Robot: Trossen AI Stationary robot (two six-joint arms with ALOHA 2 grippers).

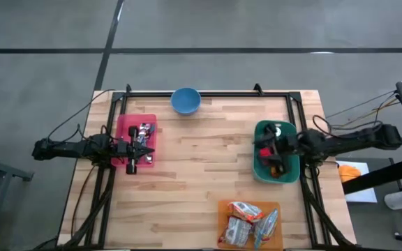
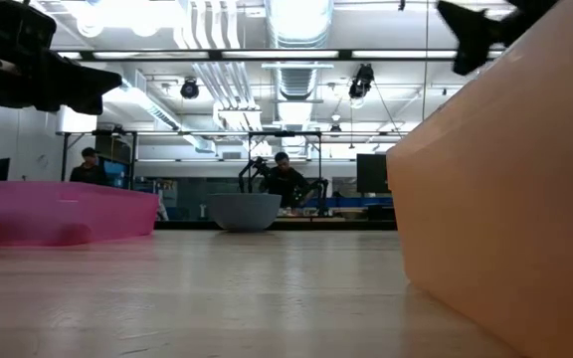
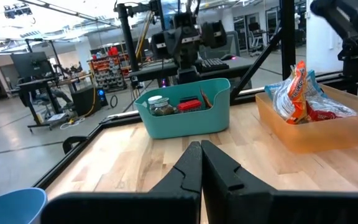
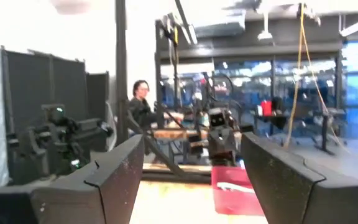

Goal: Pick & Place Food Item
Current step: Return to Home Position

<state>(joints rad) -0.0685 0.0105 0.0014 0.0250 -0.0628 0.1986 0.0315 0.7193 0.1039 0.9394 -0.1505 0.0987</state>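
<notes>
My left gripper (image 1: 147,148) hovers shut over the pink tray (image 1: 125,125), which holds a few small packets (image 1: 144,131); its fingers (image 3: 201,163) point level toward the table's right. My right gripper (image 1: 260,148) hangs open above the teal bin (image 1: 259,172) at the right edge, with nothing between its fingers (image 4: 191,152). In the left wrist view the teal bin (image 3: 185,118) holds a jar (image 3: 161,107) and a red item (image 3: 190,104). An orange tray (image 1: 222,208) with several snack packets (image 1: 248,222) sits at the near edge.
A blue bowl (image 1: 185,100) stands at the far edge, in the middle. Bare wooden tabletop (image 1: 204,160) lies between the pink tray and the teal bin. A black frame (image 1: 208,94) runs along the table's far and side edges. People (image 2: 285,181) work in the room behind.
</notes>
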